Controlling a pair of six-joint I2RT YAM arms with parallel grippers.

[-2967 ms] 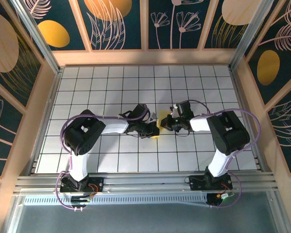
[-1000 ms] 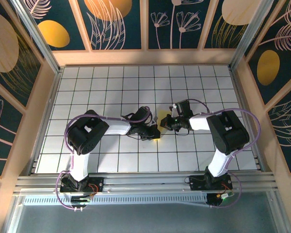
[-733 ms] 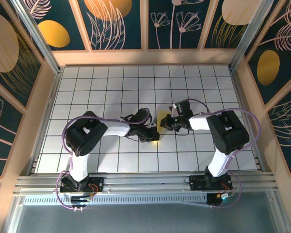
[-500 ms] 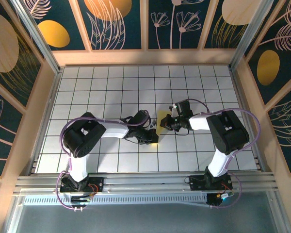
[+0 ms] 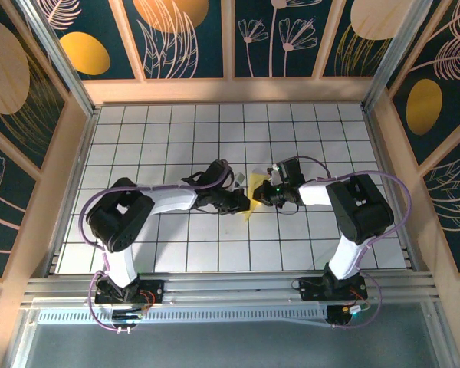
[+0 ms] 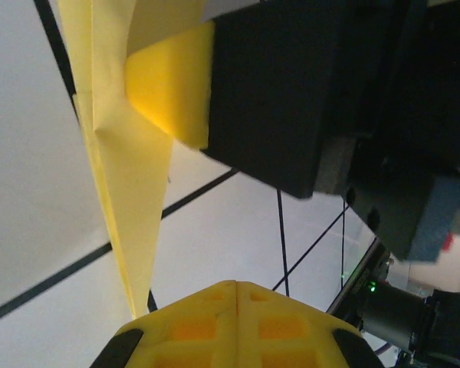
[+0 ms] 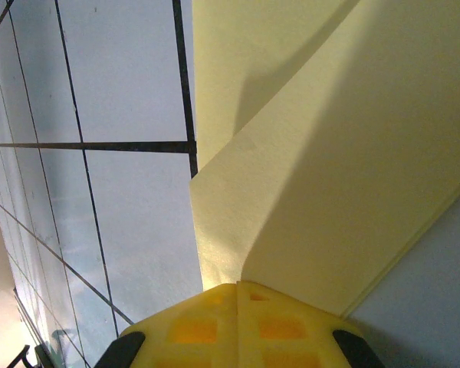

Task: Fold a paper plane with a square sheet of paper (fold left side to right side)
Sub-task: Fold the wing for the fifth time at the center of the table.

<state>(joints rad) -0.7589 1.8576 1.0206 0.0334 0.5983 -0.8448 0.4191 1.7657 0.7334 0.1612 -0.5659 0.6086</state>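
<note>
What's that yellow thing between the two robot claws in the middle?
A folded yellow paper lies on the tiled table, between the shut left gripper and the shut right gripper. The top view shows it.

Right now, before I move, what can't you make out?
Top external: most of the paper, covered by both jaws.
Left wrist: paper's upper part, cut off by the top edge.
Right wrist: whether the shut jaws pinch the paper or just press it.
</note>
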